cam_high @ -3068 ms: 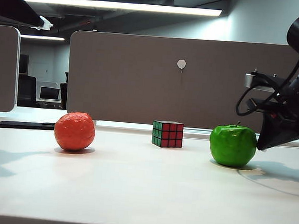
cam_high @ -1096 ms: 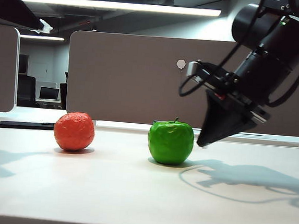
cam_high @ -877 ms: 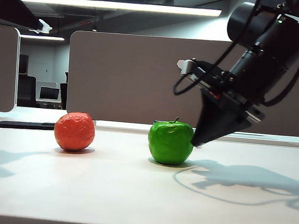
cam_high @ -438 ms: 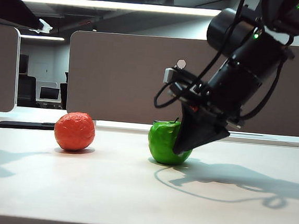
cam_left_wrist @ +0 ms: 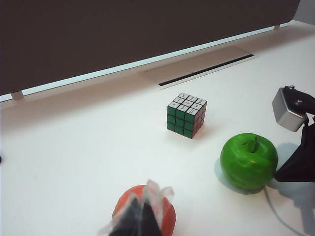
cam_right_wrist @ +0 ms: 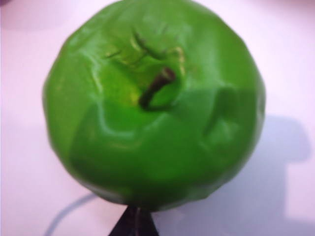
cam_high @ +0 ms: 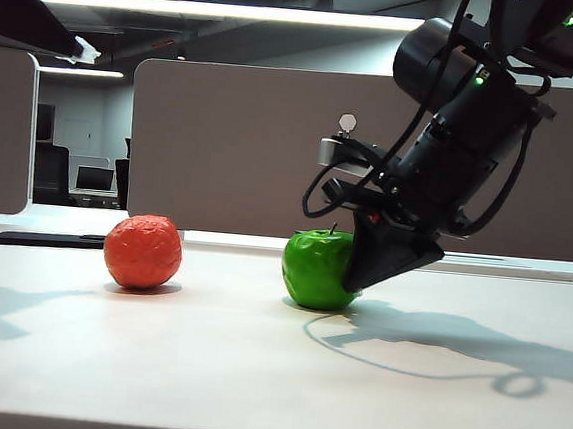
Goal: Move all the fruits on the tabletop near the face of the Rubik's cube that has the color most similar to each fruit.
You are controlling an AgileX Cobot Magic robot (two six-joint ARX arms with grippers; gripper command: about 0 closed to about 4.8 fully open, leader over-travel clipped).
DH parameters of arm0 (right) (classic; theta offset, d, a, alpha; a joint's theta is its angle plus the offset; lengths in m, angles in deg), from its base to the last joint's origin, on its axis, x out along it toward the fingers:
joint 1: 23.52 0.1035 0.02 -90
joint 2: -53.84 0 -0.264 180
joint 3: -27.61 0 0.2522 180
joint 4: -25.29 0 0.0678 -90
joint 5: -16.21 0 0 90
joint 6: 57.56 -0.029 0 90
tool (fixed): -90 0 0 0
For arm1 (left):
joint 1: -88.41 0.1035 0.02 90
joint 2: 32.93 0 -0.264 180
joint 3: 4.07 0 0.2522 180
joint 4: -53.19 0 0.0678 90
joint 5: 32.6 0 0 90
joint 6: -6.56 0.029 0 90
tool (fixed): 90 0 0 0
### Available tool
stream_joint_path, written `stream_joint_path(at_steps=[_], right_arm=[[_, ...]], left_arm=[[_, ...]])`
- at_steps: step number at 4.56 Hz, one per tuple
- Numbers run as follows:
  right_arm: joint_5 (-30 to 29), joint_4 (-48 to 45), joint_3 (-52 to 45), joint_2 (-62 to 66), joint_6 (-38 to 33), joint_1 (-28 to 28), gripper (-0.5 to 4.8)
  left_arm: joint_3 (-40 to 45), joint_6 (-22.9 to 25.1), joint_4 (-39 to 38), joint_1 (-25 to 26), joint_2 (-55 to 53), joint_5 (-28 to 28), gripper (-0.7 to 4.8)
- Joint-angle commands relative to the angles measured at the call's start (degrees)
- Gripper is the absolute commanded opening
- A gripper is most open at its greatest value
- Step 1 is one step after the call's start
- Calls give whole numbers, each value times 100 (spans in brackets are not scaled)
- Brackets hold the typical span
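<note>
Apple (cam_high: pixel 316 269), glossy, dimpled green, touches the clenched right tool (cam_high: pixel 356 283); clenched left tool (cam_left_wrist: pixel 141 216) hovers over the bumpy orange fruit (cam_left_wrist: pixel 167 216).

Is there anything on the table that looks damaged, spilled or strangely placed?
Nothing stands out. The green apple, orange-red fruit and Rubik's cube rest intact on the white tabletop; the shut right gripper touches the apple's side.

Black right arm (cam_high: pixel 477 101) built of thick cylindrical segments, small green indicator lights aglow, looped black cables along the wrist, a silver-grey box at the side. Dark right gripper (cam_high: pixel 353 281) tapering to a wedge. Left gripper (cam_left_wrist: pixel 142 219) dark, translucent-wrapped tips.
</note>
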Motion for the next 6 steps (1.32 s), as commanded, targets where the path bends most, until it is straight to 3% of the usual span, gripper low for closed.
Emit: stream_joint_path(at_steps=[1,3,4,6], right_arm=[[251,-474,1681,1311,-7,46,-1],[297,-498,2168,1714,-9,-96,-1],[-678,44,2168,1722,-153,-24,-1],[-953,-892,2205,1784,-442,-24,-1]], left_arm=[[-13,13,-181,-7,7,2,-6],[-13,15,-181,-4,7,0,-6],[-13,37,-181,-4,7,-2,-6],[-13,57,-179,-7,7,-105,-6]])
